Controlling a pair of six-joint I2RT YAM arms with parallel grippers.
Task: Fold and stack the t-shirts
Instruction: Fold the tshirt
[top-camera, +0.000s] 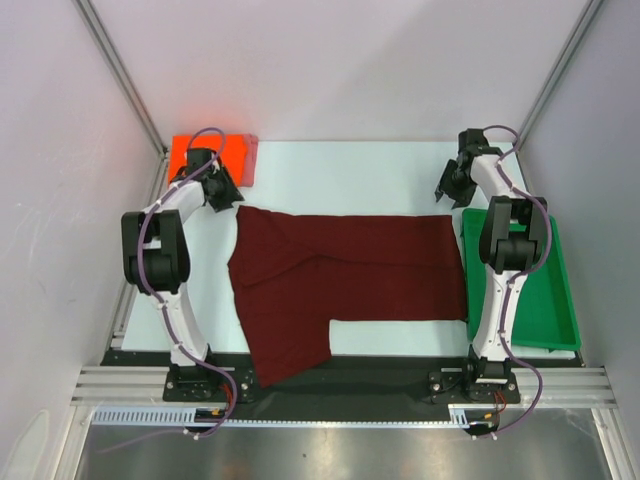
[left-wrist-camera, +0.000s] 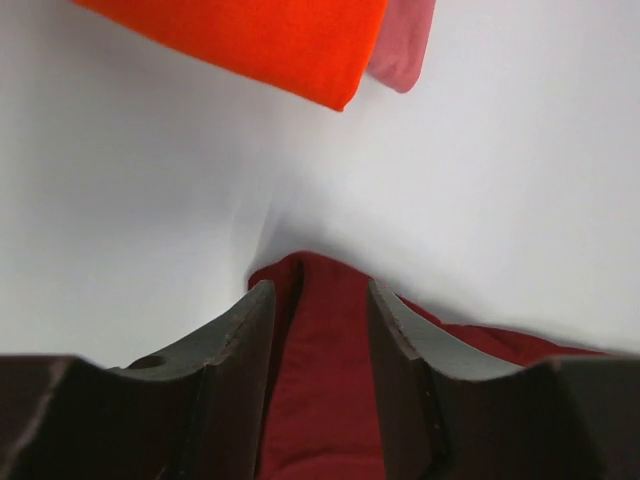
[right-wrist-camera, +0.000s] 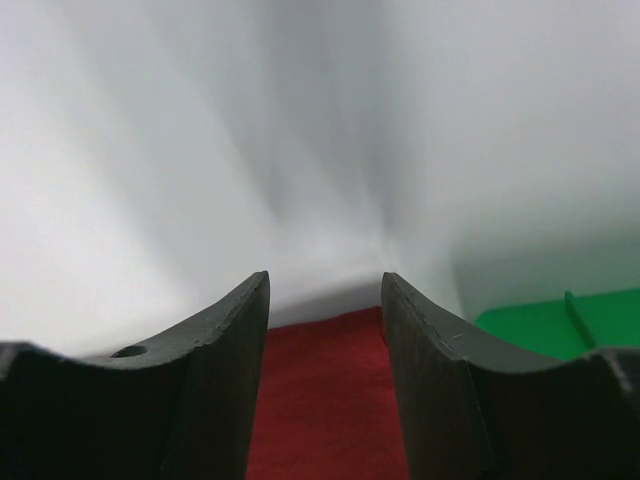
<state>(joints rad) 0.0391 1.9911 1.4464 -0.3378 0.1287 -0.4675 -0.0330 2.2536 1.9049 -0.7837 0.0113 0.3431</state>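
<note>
The dark maroon t-shirt (top-camera: 340, 275) lies spread across the table, with its far side folded in. My left gripper (top-camera: 222, 190) is open over the shirt's far left corner; in the left wrist view (left-wrist-camera: 318, 290) a raised fold of maroon cloth (left-wrist-camera: 325, 380) sits between the jaws. My right gripper (top-camera: 455, 190) is open over the far right corner; in the right wrist view (right-wrist-camera: 325, 280) the maroon cloth (right-wrist-camera: 320, 400) lies flat between the jaws. A folded orange-red t-shirt (top-camera: 190, 152) rests on a pinkish one (top-camera: 252, 155) at the far left, both also in the left wrist view, orange-red (left-wrist-camera: 260, 35) and pinkish (left-wrist-camera: 405, 45).
A green plastic tray (top-camera: 545, 300) stands along the right side of the table beside the right arm, its corner showing in the right wrist view (right-wrist-camera: 540, 325). White walls and metal frame posts enclose the table. Bare white table lies beyond the shirt's far edge.
</note>
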